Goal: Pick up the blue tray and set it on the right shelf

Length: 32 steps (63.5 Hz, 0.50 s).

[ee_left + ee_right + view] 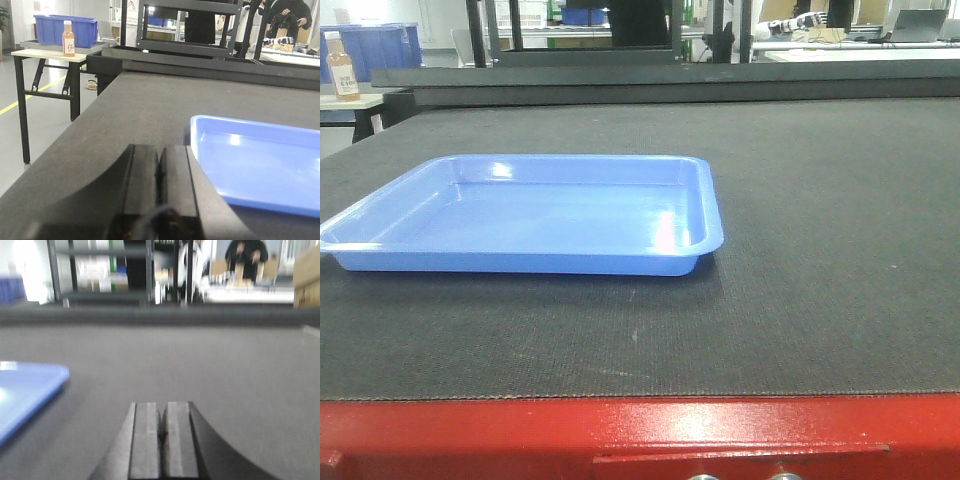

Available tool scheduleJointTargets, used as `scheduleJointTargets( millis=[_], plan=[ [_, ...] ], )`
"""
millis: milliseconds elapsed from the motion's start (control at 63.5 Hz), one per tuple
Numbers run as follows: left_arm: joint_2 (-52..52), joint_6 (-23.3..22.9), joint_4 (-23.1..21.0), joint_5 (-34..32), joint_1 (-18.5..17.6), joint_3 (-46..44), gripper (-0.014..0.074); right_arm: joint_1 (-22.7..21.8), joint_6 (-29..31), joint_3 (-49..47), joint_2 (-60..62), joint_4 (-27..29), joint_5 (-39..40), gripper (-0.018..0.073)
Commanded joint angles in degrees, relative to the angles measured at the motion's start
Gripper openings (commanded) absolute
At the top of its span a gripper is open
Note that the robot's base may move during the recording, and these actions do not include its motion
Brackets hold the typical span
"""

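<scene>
On the dark mat (820, 250) of the red-framed table (520, 430), the front view shows the blue tray (535, 215) lying flat, left of centre. From the left wrist, the left gripper (159, 167) has its 2 fingers pressed together, holding nothing, the tray just beside it on the right. From the right wrist, the right gripper (164, 422) is likewise closed, the tray apart at the left edge.

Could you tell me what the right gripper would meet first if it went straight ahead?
The way looks free: only bare mat lies ahead of the right gripper; the tray sits off left. Eventually, probably the dark ledge at the far edge; depth is unclear.
</scene>
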<state>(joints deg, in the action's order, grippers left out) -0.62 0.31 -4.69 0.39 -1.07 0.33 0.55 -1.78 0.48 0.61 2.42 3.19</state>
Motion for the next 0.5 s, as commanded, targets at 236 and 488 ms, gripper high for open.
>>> scheduleJointTargets(
  millis=[236, 488],
  plan=[
    [18.5, 0.1, 0.0, 11.8, 0.0, -28.3, 0.0023, 0.1, 0.4, -25.2, -11.5, 0.8, -7.5, 0.0142],
    [37.9, 0.7, -0.8, 15.8, 0.0, -40.0, 0.0376, 3.8, 0.4, -34.7, -31.8, 0.8, -8.4, 0.0594]
  ],
)
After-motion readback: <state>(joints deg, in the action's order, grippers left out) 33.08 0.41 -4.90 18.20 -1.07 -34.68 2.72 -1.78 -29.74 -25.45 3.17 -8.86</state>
